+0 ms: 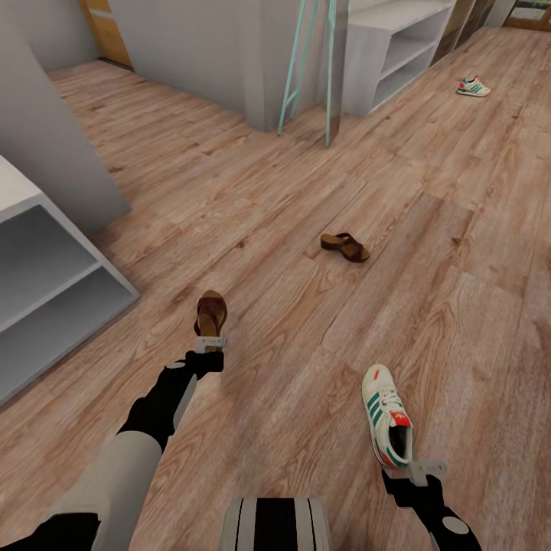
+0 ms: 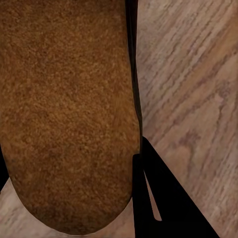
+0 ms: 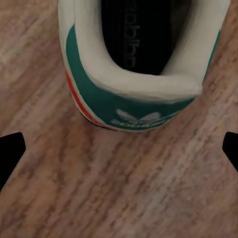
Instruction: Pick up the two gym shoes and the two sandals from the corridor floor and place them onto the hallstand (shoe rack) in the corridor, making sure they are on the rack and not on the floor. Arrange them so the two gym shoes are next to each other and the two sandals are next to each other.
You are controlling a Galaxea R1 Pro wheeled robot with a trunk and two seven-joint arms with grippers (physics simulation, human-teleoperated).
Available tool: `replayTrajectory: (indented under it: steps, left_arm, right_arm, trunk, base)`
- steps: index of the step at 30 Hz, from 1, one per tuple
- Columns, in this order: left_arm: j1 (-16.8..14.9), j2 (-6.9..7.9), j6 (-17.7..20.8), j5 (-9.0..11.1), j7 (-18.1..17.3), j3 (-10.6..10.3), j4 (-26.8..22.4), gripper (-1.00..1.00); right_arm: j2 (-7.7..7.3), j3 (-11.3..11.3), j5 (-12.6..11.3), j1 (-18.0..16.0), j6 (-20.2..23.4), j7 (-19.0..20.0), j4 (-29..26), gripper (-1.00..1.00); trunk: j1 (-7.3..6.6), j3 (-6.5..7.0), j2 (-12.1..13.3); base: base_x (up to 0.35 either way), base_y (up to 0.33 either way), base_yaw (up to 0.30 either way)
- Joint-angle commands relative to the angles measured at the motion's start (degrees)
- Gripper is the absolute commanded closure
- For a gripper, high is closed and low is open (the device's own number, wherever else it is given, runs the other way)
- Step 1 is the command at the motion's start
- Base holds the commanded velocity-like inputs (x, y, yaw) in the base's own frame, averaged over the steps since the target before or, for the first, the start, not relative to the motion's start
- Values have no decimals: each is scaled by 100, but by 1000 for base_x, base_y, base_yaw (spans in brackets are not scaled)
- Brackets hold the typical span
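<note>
Two grippers are working: left gripper is grasping a sandal's heel; right gripper (jaws spread wide) is sitting behind a gym shoe.

1. A gym shoe shows heel-on, at twelve o'clock from the picture's centre.
2. Its collar is white around a dark opening; the heel panel is teal with a white trefoil mark, and a red-orange stripe runs along one edge.
3. It rests on the wood-grain corridor floor.
4. Two dark pincer fingertips sit at the side edges, spread wide, clear of the shoe.
</note>
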Motion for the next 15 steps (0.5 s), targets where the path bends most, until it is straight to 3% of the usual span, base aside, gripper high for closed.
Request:
replayTrajectory:
  steps: [1,7,15]
  left_arm:
    - [-1,-8,28,-80,-63,37,-10,100]
    - [-1,-8,26,-80,-63,37,-6,100]
    - [-1,-8,26,-80,-63,38,-3,100]
  right_arm:
    - [5,-43,60,-4,-28,46,1,-100]
    - [5,-43,60,-4,-29,46,1,-100]
    - [5,-43,60,-4,-30,46,1,-100]
  trunk:
    - [0,-3,-1]
    - [0,-4,-1]
    - [0,-4,-1]
  base:
    - [129,0,0]
    - [145,0,0]
    - [27,0,0]
